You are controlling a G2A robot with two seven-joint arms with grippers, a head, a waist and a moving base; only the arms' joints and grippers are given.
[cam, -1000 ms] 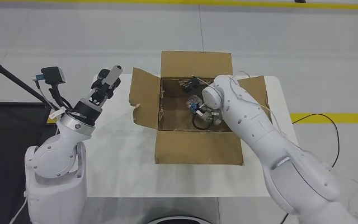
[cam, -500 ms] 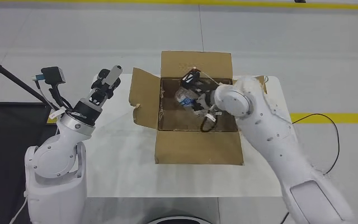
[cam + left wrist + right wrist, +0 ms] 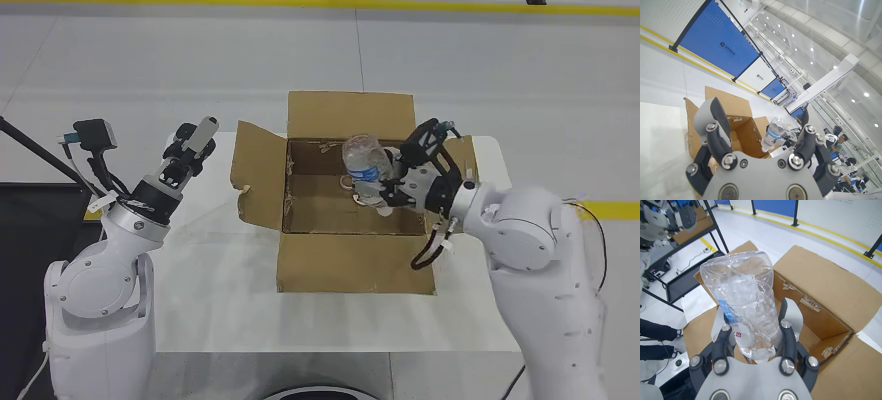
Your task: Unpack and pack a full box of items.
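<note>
My right tool (image 3: 388,186) is clenched on a crumpled clear plastic bottle with a blue-and-white label (image 3: 362,160), its two fingers pressing the bottle's sides near the neck end, so the wider base points away from my palm. From the right wrist the bottle (image 3: 745,306) stands up between the jaws of that tool (image 3: 751,315). The open brown cardboard box (image 3: 829,298) lies beneath and behind it.

The bottle hangs over the box's opening, toward its far right corner. From the left wrist, the bottle (image 3: 774,133) looks to be above the rim rather than down inside.

My left tool (image 3: 196,140) is released and carries nothing. It hangs over the white counter (image 3: 220,290) well to the left of the box (image 3: 355,265), and its fingers are spread wide (the left wrist view shows this tool (image 3: 761,108) gaping).

By my reckoning the unpacking is under way: one bottle is lifted out but not yet set down beside the box. What shows of the box floor around the bottle is cardboard with a few small round things on it. The bottle has yet to be placed.
</note>
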